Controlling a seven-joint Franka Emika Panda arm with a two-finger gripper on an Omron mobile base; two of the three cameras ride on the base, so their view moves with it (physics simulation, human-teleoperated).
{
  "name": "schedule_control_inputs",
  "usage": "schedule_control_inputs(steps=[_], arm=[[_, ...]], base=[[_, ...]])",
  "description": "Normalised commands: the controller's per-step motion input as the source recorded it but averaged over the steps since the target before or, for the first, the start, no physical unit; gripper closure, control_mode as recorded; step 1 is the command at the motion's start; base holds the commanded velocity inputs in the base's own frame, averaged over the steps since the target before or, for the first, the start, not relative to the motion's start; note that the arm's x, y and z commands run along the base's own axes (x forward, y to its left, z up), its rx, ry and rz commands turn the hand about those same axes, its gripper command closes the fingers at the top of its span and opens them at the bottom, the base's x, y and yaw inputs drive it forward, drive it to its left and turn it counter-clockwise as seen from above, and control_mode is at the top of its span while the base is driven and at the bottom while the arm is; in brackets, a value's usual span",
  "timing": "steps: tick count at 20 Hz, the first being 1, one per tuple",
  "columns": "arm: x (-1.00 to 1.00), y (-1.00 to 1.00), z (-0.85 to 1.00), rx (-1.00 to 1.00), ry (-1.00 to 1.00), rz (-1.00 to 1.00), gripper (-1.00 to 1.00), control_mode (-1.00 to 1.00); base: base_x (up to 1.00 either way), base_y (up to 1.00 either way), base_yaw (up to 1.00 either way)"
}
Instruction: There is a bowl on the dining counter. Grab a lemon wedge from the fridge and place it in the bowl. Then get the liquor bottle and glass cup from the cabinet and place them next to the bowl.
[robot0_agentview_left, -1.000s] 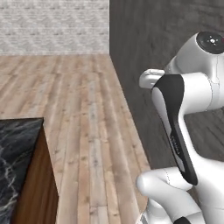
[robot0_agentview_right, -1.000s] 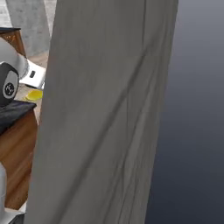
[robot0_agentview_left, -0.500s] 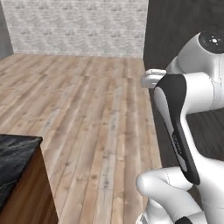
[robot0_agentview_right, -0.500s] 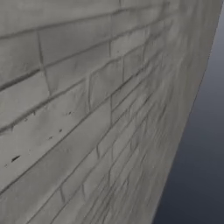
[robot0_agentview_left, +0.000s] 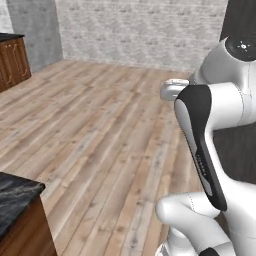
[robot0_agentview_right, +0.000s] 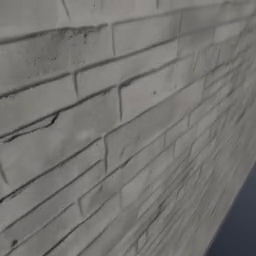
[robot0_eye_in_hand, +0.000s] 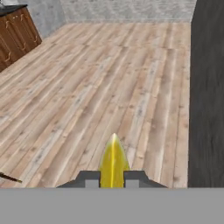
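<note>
Pinching the lemon wedge (robot0_eye_in_hand: 113, 162) between its two fingertips, the claw (robot0_eye_in_hand: 113, 178) is nearly closed on it. Below lies wooden floor (robot0_eye_in_hand: 96, 87). A black marble surface (robot0_agentview_left: 12, 200) corner sits at lower left.

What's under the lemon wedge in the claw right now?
In the hand view, the small bright-yellow lemon wedge sits pinched in the claw, with light wooden plank floor beneath it. The wedge's lower part is hidden between the fingertips.
</note>
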Motion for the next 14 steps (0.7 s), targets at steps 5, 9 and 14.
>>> schedule_control_inputs(steps=[5,9,14], arm=[[0.00,0.00,0.00,0.00,0.00,0.00,1.00,1.00],[0.00,0.00,0.00,0.00,0.00,0.00,1.00,1.00],[0.00,0.00,0.00,0.00,0.00,0.00,1.00,1.00]], base=[[1.00,-0.36,0.43],[1.00,-0.29,0.44],[1.00,-0.16,0.45]])
